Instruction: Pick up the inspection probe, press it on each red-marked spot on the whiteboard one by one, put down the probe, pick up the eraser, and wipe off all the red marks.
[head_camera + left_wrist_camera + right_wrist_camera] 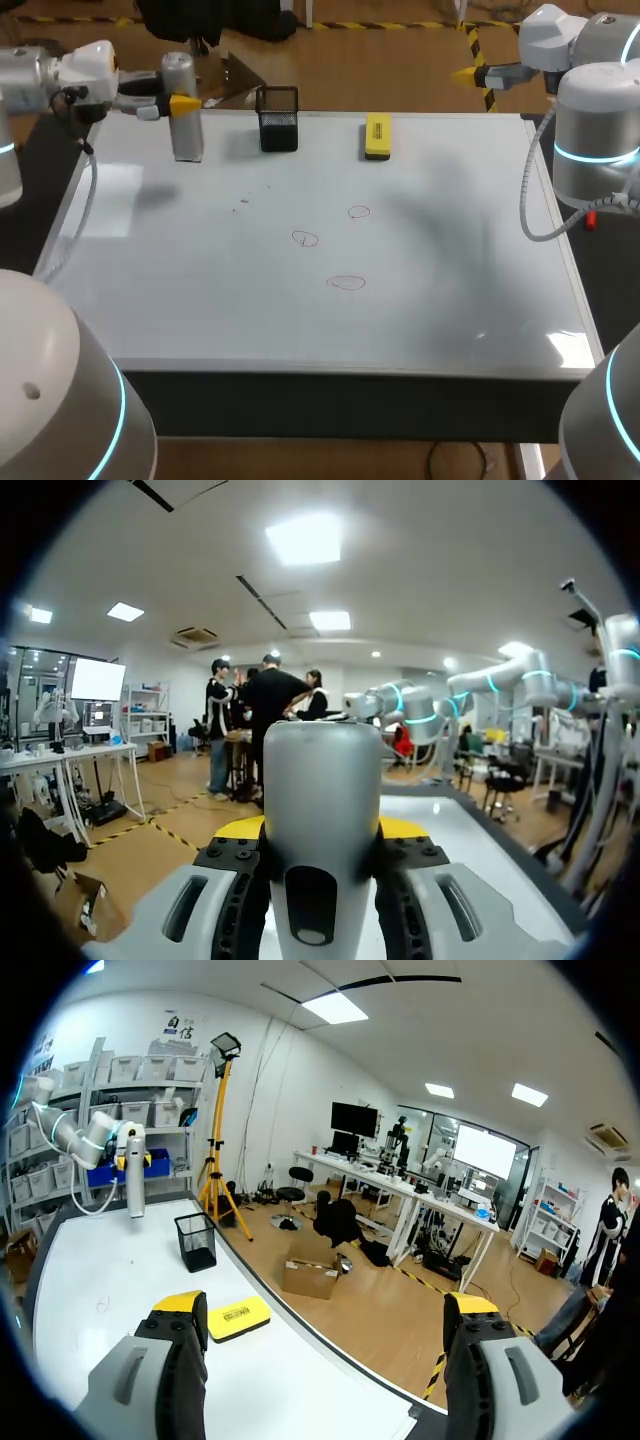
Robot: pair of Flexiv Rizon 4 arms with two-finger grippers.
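We pinch the probe (186, 130) in our left gripper (185, 103) at the whiteboard's (450, 300) far left corner, right gripper (325, 1310) spread, with seemingly all three marks (346, 282) left to press and wipe.

Robotics lab bench: my left arm (50, 75) at upper left of the frame and my right arm (597, 130) at upper right flank a whiteboard table (200, 320) bearing red marks (346, 282).

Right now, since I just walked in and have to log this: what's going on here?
The left gripper is shut on the probe, upright at the whiteboard's far left corner. Three red marks sit mid-board, away from the probe. The eraser lies by the far edge, untouched. The right gripper hangs open and empty off the far right corner.
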